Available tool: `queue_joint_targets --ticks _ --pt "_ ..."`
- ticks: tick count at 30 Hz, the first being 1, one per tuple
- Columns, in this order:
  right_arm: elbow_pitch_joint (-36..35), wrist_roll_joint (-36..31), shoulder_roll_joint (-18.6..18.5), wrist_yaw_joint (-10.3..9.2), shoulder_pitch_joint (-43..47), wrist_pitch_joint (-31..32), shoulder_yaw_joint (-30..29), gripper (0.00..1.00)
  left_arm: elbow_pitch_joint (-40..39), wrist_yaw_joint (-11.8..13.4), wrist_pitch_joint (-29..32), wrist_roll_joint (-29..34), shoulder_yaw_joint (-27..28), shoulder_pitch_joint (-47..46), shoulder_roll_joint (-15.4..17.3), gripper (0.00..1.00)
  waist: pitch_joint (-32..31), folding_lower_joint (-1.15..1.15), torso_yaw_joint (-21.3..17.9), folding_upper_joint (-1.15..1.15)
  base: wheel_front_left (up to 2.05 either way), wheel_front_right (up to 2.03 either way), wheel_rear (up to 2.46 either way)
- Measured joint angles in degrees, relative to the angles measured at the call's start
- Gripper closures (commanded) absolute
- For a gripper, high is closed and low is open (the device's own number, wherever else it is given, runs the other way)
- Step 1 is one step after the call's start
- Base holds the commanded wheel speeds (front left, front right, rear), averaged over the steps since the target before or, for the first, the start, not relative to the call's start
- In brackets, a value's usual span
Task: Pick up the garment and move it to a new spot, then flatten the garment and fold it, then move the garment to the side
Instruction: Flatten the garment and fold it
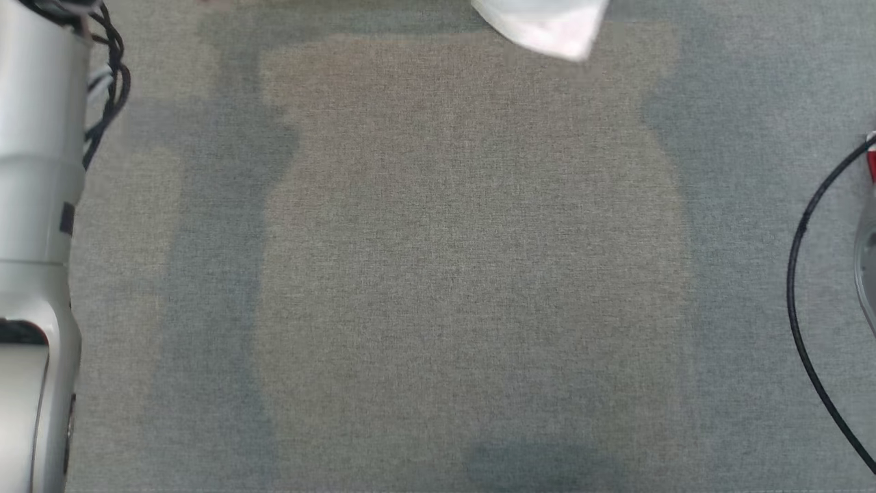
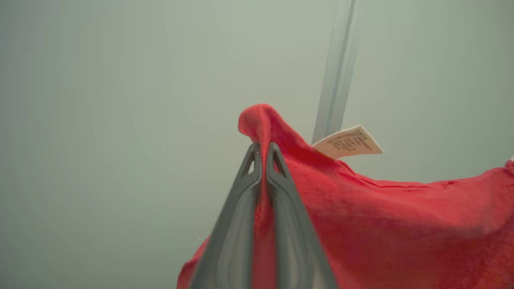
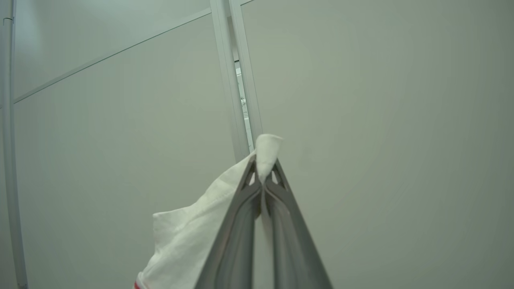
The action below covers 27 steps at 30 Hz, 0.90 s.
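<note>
The garment is red in one part and white in another. In the left wrist view my left gripper (image 2: 264, 146) is shut on a fold of its red cloth (image 2: 401, 224), held up in the air against a pale wall. A small printed label (image 2: 348, 141) sticks out beside the fingers. In the right wrist view my right gripper (image 3: 263, 160) is shut on a white corner (image 3: 188, 237) of the garment, which hangs down to the left with a red edge at the bottom. In the head view, a blurred white piece of cloth (image 1: 547, 24) shows at the top edge.
The grey fabric-covered table (image 1: 465, 260) spreads across the head view. My pale left arm (image 1: 34, 239) with black cables runs along the left edge. A black cable (image 1: 797, 274) and part of the right arm (image 1: 868, 260) sit at the right edge. Pale wall panels (image 3: 120, 120) stand behind.
</note>
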Motion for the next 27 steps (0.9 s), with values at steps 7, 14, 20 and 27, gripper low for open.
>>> queue_joint_targets --ticks 7,14,20,27 --pt "8.8 2.1 1.6 0.00 0.4 -0.5 3.1 1.00 7.5 -2.5 -0.1 1.3 3.9 -0.5 -3.6 1.00 1.7 0.00 -1.0 0.00 0.00 0.00 0.00" --pt "10.2 10.3 2.5 0.00 17.0 -0.5 7.2 1.00 8.5 -3.9 -0.1 4.5 7.2 10.8 -5.6 1.00 3.9 0.00 -1.4 0.00 0.00 0.00 0.00" --pt "3.4 18.3 2.6 0.00 35.6 -0.5 11.9 1.00 1.6 -4.2 -0.1 8.3 12.4 24.9 -7.4 1.00 4.4 0.00 -1.7 0.00 0.00 0.00 0.00" --pt "-11.4 18.8 1.7 0.00 54.7 -0.5 11.7 1.00 -12.1 -4.2 -0.1 13.0 14.4 41.2 -8.7 1.00 2.9 0.00 -2.5 0.00 0.00 0.00 0.00"
